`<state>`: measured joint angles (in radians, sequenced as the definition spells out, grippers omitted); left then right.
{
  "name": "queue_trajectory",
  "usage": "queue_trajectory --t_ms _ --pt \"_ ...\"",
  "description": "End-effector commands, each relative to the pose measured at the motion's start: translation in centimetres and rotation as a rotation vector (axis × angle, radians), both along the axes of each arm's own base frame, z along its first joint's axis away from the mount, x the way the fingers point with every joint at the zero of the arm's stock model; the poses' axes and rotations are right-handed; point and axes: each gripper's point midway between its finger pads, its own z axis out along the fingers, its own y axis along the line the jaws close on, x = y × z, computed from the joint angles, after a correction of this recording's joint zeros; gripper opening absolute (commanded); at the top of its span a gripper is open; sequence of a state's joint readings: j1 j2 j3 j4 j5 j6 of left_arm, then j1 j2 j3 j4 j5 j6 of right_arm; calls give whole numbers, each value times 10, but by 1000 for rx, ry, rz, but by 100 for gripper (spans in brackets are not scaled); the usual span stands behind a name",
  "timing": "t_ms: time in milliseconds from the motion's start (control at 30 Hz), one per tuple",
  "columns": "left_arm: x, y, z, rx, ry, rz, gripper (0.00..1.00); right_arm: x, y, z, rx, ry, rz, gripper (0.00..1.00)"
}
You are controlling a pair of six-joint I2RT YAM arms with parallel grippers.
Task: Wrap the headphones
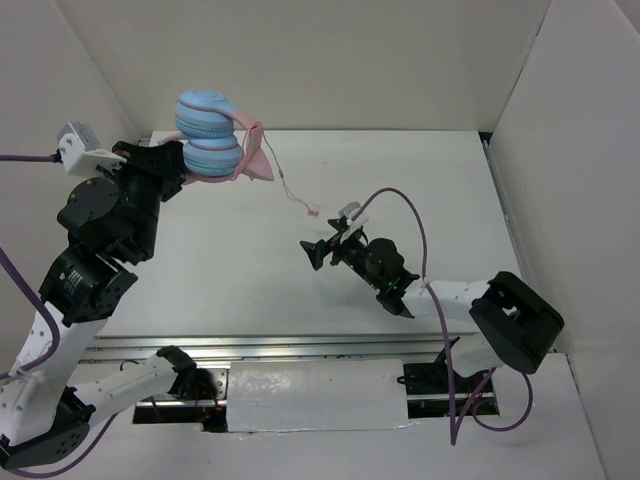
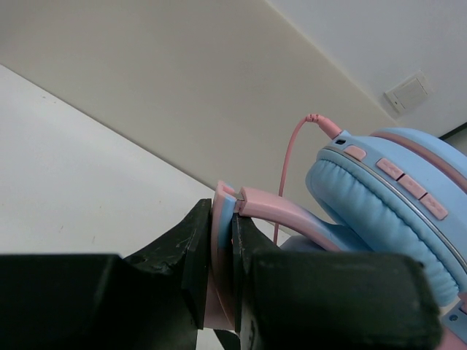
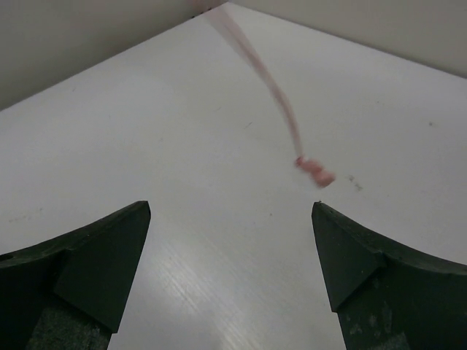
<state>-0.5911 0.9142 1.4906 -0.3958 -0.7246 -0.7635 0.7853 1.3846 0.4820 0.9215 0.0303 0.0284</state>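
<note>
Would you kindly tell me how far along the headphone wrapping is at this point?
Done: the left hand is shut on the pink headband of the light blue over-ear headphones, holding them above the white table. In hand: the right hand is open, facing the plug of the thin pink cable. Left: the cable trails loose, wound around nothing, so all the wrapping remains.

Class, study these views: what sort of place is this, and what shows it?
Probably a robotics lab test cell: a white table boxed in by plain panels, two robot arms bolted at its edge, the left gripper clamping headphones.
</note>
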Motion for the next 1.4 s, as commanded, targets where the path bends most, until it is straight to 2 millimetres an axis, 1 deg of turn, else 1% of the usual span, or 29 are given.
queue_trajectory --t_ms 0,33,67,100,133,167,200,267,300,333,400,433,533,567,633,667,767,833,967,1000,1067,1100,1133,1167,1233,1267,1300,1333,1367 --pt "-13 5 50 -128 -150 -19 0 21 14 40 117 -79 -97 100" --pt "-13 4 51 -130 -149 -22 0 24 20 37 110 -66 -103 100" --pt "-11 2 49 -126 -142 -24 0 30 31 46 123 -74 -94 100" --pt "-11 1 50 -129 -144 -30 0 31 46 30 103 -42 -49 100" --pt "-11 2 51 -130 -145 -27 0 34 53 30 130 -23 -45 100" --pt "-11 3 50 -130 -141 -23 0 27 76 40 154 -34 58 100" --pt "-12 4 52 -139 -145 -19 0 18 97 27 144 -6 121 100" --pt "-10 5 49 -126 -127 -6 0 8 121 29 172 15 199 100" --pt "-13 7 53 -129 -136 -9 0 -5 137 17 173 49 266 98" --pt "-15 9 54 -128 -137 -6 0 -9 145 21 188 57 291 96" --pt "-17 10 54 -131 -142 -9 0 -17 159 6 172 101 338 90" --pt "-21 11 55 -136 -150 -12 0 -23 167 7 179 111 363 87" --pt "-26 17 55 -148 -158 -2 0 -27 171 -7 167 148 382 68" --pt "-27 19 57 -154 -162 8 0 -27 170 -11 167 155 387 54" --pt "-29 21 58 -151 -164 13 0 -27 169 -8 191 137 401 45" --pt "-29 21 59 -148 -169 10 0 -30 168 -14 191 148 416 25" --pt "-29 21 59 -151 -159 13 0 -36 169 -18 188 151 458 0" --pt "-29 25 58 -155 -150 32 0 -43 165 -25 181 160 475 0" --pt "-22 33 50 -180 -125 101 0 -64 155 -23 166 156 507 0" --pt "-18 37 46 -185 -112 145 0 -70 149 -38 115 191 497 0" --pt "-11 41 35 -207 -78 205 0 -84 143 -39 71 203 498 0" --pt "-2 41 24 -200 -40 244 0 -98 141 -46 39 213 502 0" --pt "0 48 20 -215 -36 300 0 -104 141 -39 39 202 501 0" --pt "6 47 12 -217 -17 325 0 -113 139 -50 -10 239 503 0" --pt "17 46 -3 -212 21 378 0 -129 148 -46 -44 231 515 0" --pt "19 45 -6 -218 32 392 0 -136 149 -54 -87 255 517 0" --pt "22 44 -10 -218 43 404 0 -146 153 -53 -103 250 531 0" --pt "29 41 -18 -215 67 423 0 -150 159 -42 -116 225 544 0" --pt "31 43 -21 -206 72 450 0 -157 157 -50 -176 244 542 0"
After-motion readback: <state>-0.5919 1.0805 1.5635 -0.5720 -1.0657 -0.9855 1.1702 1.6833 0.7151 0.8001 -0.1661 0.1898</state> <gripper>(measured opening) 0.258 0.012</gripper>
